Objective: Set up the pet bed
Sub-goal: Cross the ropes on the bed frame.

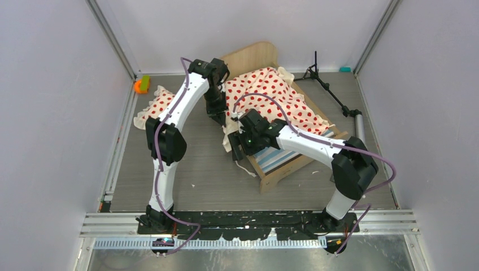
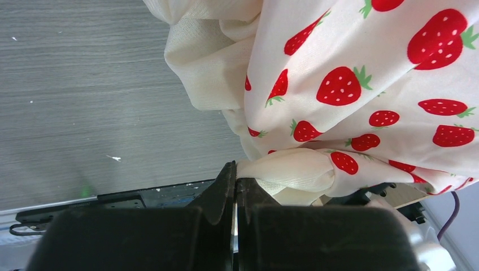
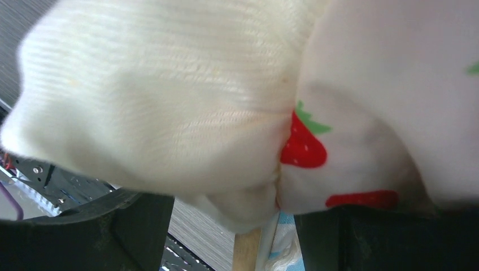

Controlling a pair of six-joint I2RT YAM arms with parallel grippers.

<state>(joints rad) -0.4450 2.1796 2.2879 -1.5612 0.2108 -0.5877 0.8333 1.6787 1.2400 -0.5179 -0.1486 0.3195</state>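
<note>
Blanket [image 1: 271,93] lies bunched over the bed [image 1: 281,175], at the back middle of the tabletop [image 1: 192,169]. Its frilly edge is pinched tight in the left pincer [image 2: 235,180]. The right pincer [image 3: 237,223] is wide apart around a fold. It should close, then both should pull gently to make it flat.

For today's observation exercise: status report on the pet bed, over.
Left gripper shut on blanket edge. Right gripper open around bunched blanket. Bed mostly covered, mattress corner bare. Pillow off bed.
</note>
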